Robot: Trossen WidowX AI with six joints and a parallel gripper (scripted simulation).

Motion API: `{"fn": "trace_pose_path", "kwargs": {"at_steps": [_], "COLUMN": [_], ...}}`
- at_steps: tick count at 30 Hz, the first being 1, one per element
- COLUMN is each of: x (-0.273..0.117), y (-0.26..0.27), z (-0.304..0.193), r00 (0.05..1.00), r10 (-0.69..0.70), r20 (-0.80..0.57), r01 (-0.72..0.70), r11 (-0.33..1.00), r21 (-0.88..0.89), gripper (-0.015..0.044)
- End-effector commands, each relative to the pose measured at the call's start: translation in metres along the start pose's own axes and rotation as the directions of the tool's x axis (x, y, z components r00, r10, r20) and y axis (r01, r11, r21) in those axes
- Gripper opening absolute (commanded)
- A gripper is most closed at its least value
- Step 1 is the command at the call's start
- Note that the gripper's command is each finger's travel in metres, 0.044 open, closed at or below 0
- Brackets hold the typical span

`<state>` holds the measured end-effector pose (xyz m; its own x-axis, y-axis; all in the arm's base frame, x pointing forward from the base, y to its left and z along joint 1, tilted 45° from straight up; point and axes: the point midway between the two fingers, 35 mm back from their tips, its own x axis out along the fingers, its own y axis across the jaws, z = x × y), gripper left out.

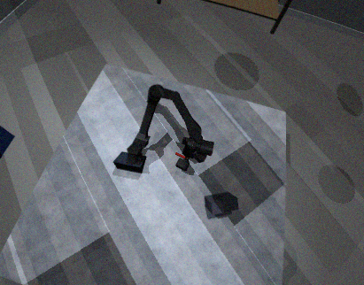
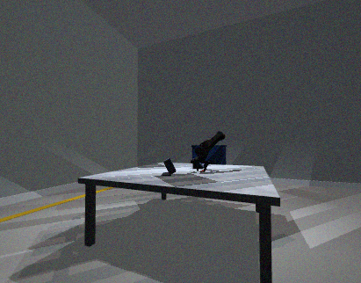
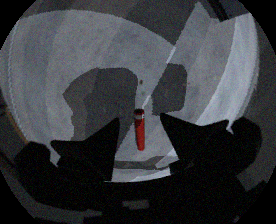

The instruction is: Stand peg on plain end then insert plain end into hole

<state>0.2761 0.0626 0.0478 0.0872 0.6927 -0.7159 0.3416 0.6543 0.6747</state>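
The red peg (image 1: 180, 155) (image 2: 203, 171) (image 3: 140, 134) lies on the table between the two fingertips in the wrist view. Its white band is near the end farther from the gripper's palm. My gripper (image 1: 184, 156) (image 2: 201, 169) (image 3: 140, 118) is partly open and low over the peg, with a visible gap on each side of it. The sloped panel (image 1: 220, 204) (image 2: 169, 166) stands apart from the gripper, toward the lower right in the top view. Its hole cannot be made out in any view.
The arm's base (image 1: 129, 162) stands on the table (image 1: 143, 212) (image 2: 137, 181), left of the peg in the top view. The panel is the other standing object on the table. Dark shadow patches cross the table around the gripper and panel.
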Motion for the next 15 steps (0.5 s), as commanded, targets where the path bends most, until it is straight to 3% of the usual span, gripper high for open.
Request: {"fn": "trace_pose_path", "kwargs": {"at_steps": [1,5,15], "x": [0.0004,0.0004,0.0004], "y": [0.0008,0.0008,0.0008], "z": [0.0002,0.0002,0.0002], "r00": [1.000,1.000,1.000], "r10": [0.006,0.006,0.006], "r20": [0.001,0.001,0.001], "r01": [-0.006,-0.006,-0.006], "r11": [1.000,1.000,1.000], "r21": [0.005,0.005,0.005], "gripper": [0.0204,0.0110,0.0103]}}
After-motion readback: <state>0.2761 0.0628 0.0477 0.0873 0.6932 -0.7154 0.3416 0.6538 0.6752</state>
